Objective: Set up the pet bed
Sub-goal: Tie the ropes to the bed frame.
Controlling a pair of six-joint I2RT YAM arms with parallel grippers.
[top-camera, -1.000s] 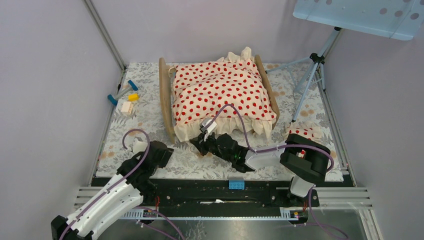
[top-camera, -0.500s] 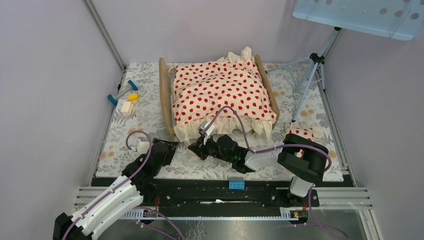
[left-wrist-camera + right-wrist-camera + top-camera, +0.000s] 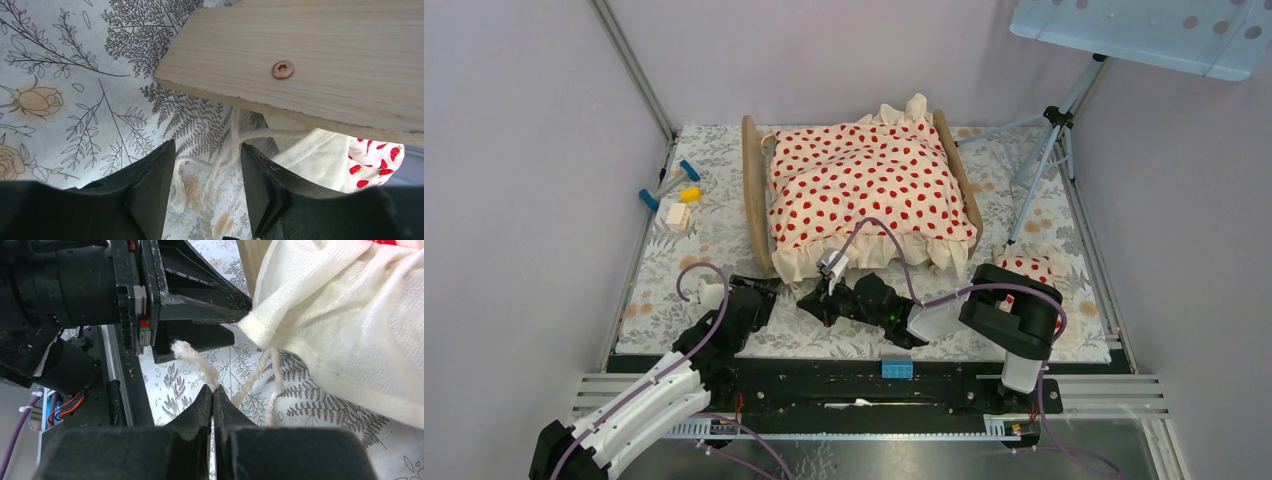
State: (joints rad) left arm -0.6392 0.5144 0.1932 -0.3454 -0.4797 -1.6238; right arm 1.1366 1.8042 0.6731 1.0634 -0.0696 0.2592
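The pet bed's light-wood end board (image 3: pixel 754 190) shows at the left. Its mattress is hidden under the cream red-dotted blanket (image 3: pixel 869 180). A cream cord (image 3: pixel 197 360) hangs from the blanket's near-left corner (image 3: pixel 340 315). My right gripper (image 3: pixel 809 305) is shut on the cord's frayed end (image 3: pixel 212 389), low over the mat. My left gripper (image 3: pixel 759 297) is open just in front of the end board (image 3: pixel 325 60), with loose cord strands (image 3: pixel 220 160) lying between its jaws (image 3: pixel 207 146). The small dotted pillow (image 3: pixel 1029 265) lies on the mat at the right.
Coloured toy blocks (image 3: pixel 669 195) lie at the far left of the floral mat. A tripod (image 3: pixel 1044 150) stands at the back right under a light panel (image 3: pixel 1144 30). A blue block (image 3: pixel 897 368) sits on the front rail. Both grippers are close together.
My right gripper has slid slightly nearer with the cord, and its arm has uncovered more of the pillow. My left gripper has moved in towards the bed's near-left corner.
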